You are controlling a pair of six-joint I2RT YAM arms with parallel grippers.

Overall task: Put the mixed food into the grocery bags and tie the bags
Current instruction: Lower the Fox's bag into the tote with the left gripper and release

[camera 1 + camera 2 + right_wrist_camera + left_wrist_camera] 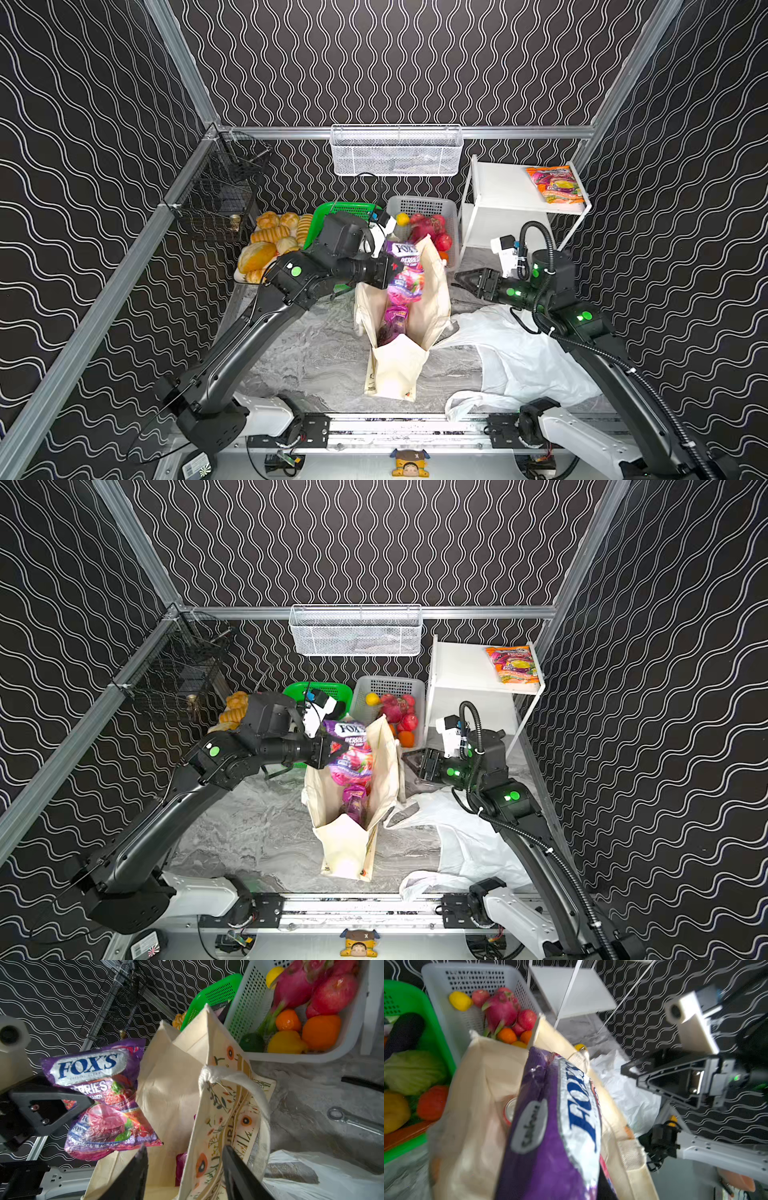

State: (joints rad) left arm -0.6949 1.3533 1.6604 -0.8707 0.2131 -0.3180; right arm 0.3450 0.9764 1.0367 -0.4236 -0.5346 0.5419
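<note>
Left gripper [390, 272] is clenched on the purple candy packet [405, 270], dangling it right over the open mouth of the cream tote [399, 365]. It's pinched at one edge, so it hangs long and should slide in beside the second packet [395, 320] standing inside. A red can [509, 1109] sits deeper down. Right gripper [461, 279] is spread and empty, just beside the tote's printed side, likely ready to steady the rim. The white plastic bag [519, 353] lies slack on the desk [316, 357].
</note>
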